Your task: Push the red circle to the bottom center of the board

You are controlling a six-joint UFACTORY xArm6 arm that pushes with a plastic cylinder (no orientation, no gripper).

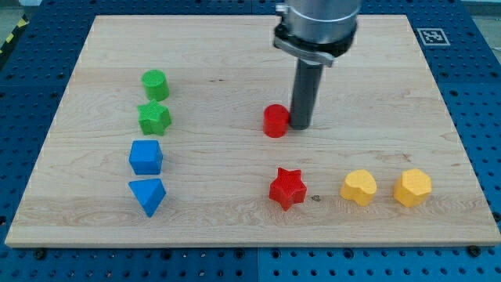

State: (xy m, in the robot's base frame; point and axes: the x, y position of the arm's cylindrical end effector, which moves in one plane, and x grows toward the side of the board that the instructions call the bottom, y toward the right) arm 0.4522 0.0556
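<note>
The red circle [275,121] is a small red cylinder near the middle of the wooden board [235,63]. My tip [301,126] is the lower end of the dark rod and stands right beside the red circle, on its right side, touching or nearly touching it. A red star [287,188] lies below the circle, toward the view's bottom.
A green cylinder [155,84], a green star [154,117], a blue cube [146,157] and a blue triangular block [148,195] form a column at the left. Two yellow blocks [358,188] [412,188] sit at the bottom right. The arm's grey body [317,23] hangs over the top centre.
</note>
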